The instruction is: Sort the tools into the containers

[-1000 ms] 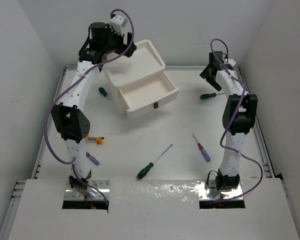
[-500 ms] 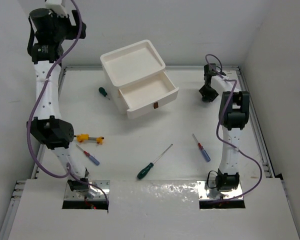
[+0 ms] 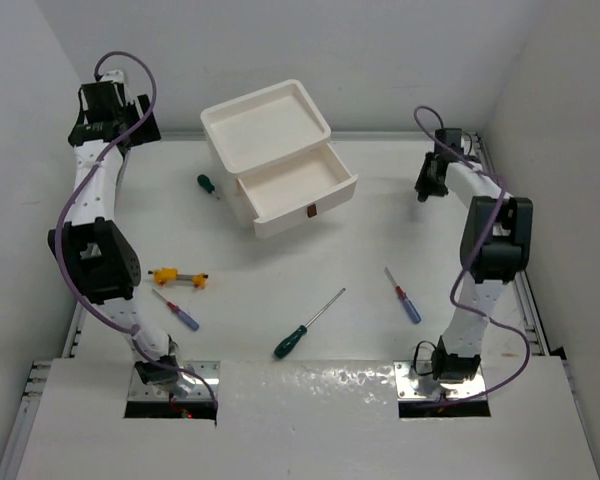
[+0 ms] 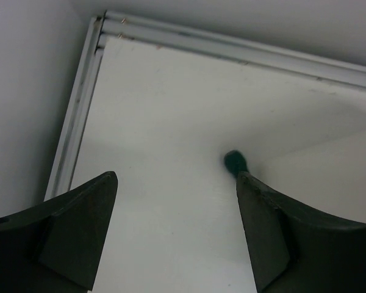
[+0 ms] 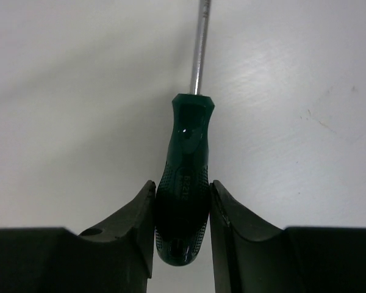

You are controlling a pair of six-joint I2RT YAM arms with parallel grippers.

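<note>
Screwdrivers lie scattered on the white table (image 3: 280, 250), and one is in a grip.

Right arm: the right gripper (image 5: 182, 190) is at the far right of the table, well apart from the drawer unit (image 3: 242, 152). Its jaws are narrowed onto the ribbed handle of a dark-green screwdriver (image 5: 184, 177), one pad on each side. The thin metal shaft points away from the wrist. From the wrist view I cannot tell whether the tool is touching the table or is lifted clear of it.

Left arm: the left gripper (image 4: 174, 183) is at the far left corner of the table, raised, with its jaws wide apart and nothing between them. A stubby green screwdriver (image 4: 235, 162) lies on the table below it, just left of the drawer unit.

Containers: the white cube-shaped unit stands at the far centre of the table. Its top drawer (image 3: 345, 170) is pulled out toward the near right, with its small dark-red handle (image 3: 312, 211) facing forward.

Loose tools on the near half of the table:
- yellow-orange bar clamp, near the left arm;
- blue-handled screwdriver (image 3: 180, 312), just nearer than the yellow-orange clamp;
- long green-handled screwdriver (image 3: 305, 328), near centre, lying diagonally;
- second blue-handled screwdriver (image 3: 404, 296), left of the right arm.
</note>
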